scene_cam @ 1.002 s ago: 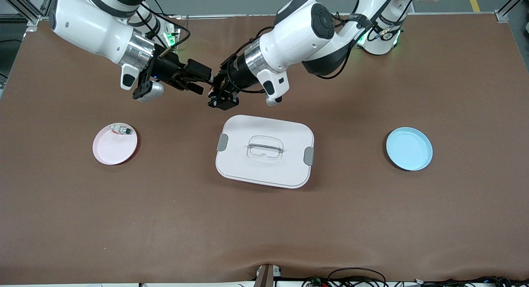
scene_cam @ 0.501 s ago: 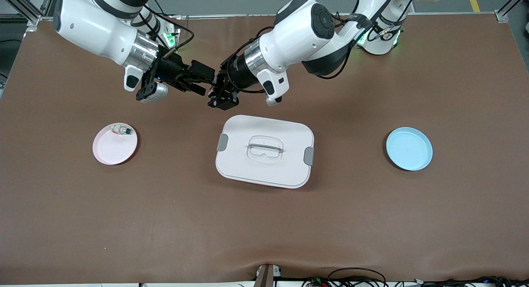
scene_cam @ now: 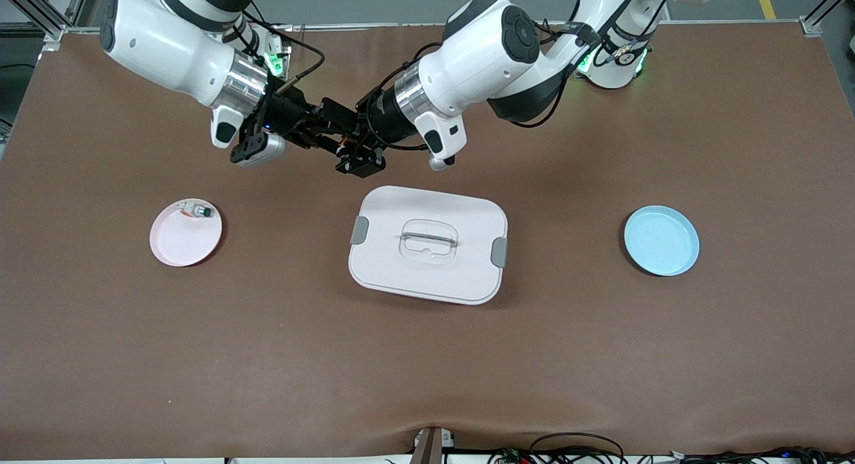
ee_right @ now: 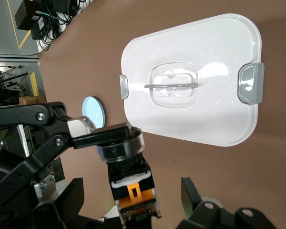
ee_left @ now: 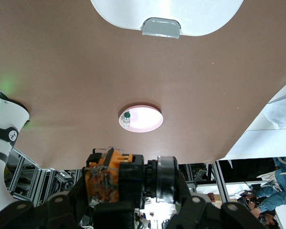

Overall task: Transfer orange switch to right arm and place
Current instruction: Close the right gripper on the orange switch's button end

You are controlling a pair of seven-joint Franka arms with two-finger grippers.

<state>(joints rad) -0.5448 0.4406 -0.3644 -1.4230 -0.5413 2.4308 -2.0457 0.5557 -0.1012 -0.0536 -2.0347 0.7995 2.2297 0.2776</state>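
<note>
The orange switch (scene_cam: 343, 142) is a small black-bodied part with orange on it, held in the air over the brown mat beside the white box. My left gripper (scene_cam: 353, 151) is shut on it; in the left wrist view the switch (ee_left: 118, 177) fills the space between the left gripper's (ee_left: 128, 202) fingers. My right gripper (scene_cam: 334, 131) has come up against it from the right arm's end. In the right wrist view the switch (ee_right: 131, 187) sits between the right gripper's (ee_right: 133, 202) open fingers, with a gap on each side.
A white lidded box (scene_cam: 427, 277) lies mid-table. A pink plate (scene_cam: 180, 247) toward the right arm's end carries a small green-capped button (scene_cam: 198, 211). A blue plate (scene_cam: 661, 240) lies toward the left arm's end.
My right gripper has moved toward the left gripper, so its fingers now stand on either side of the switch. The left arm has held still.
</note>
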